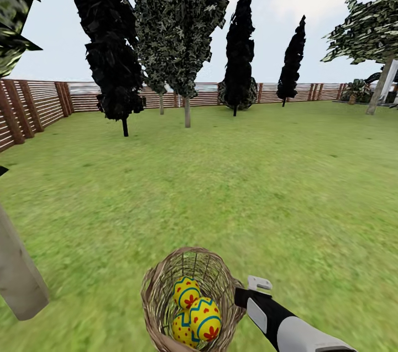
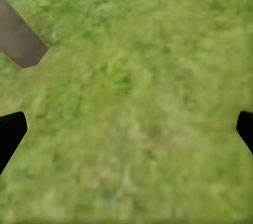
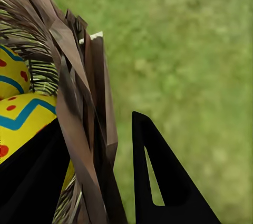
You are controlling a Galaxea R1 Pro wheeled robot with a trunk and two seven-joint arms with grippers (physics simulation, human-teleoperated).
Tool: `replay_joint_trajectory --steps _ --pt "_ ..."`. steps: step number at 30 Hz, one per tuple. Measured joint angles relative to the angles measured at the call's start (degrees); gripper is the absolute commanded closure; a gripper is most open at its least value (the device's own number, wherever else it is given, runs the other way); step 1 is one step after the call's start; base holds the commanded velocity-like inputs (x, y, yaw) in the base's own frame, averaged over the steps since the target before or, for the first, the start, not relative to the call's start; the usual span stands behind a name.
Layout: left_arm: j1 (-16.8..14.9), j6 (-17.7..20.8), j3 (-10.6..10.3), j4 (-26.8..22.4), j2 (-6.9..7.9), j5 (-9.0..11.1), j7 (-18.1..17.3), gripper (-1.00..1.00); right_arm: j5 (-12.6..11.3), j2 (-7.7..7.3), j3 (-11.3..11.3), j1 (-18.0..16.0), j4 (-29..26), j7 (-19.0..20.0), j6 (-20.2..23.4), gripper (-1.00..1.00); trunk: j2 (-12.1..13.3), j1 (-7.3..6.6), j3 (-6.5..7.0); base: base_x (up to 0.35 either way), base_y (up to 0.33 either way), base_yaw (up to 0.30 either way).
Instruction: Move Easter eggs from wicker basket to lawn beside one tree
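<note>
The right end effector point(image 3: 100, 182) seemingly pinches the basket point(image 1: 157, 285) rim at 3 o'clock; slipping weave could spill three eggs point(image 1: 193, 313)

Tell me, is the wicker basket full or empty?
Not empty: all three Easter eggs lie inside the wicker basket, none on the lawn.

The round brown wicker basket point(image 1: 190, 299) is held up off the lawn point(image 1: 249, 186), open at the top, and the right gripper point(image 3: 113, 145) grips its braided rim, one finger inside and one outside. Three yellow eggs point(image 1: 199, 316) with red flowers and blue zigzag bands lie piled together inside it, touching one another. A pale bare tree trunk point(image 1: 16, 274) rises from the grass near the basket, at the lawn's left side.
</note>
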Motion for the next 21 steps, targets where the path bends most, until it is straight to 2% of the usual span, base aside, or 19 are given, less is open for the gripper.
replay_joint_trajectory --steps 16,21 --pt "0.2 -0.2 0.2 -0.4 -0.01 0.2 -0.3 -1.00 0.0 0.00 0.0 0.0 0.0 0.0 0.0 1.00 -6.4 3.52 -2.87 0.000 0.000 0.000" --pt "0.2 -1.2 0.3 2.1 0.00 0.1 -0.3 -1.00 0.0 0.08 0.1 0.0 0.0 0.0 0.0 1.00 -8.4 4.61 -3.77 0.000 0.000 0.000"
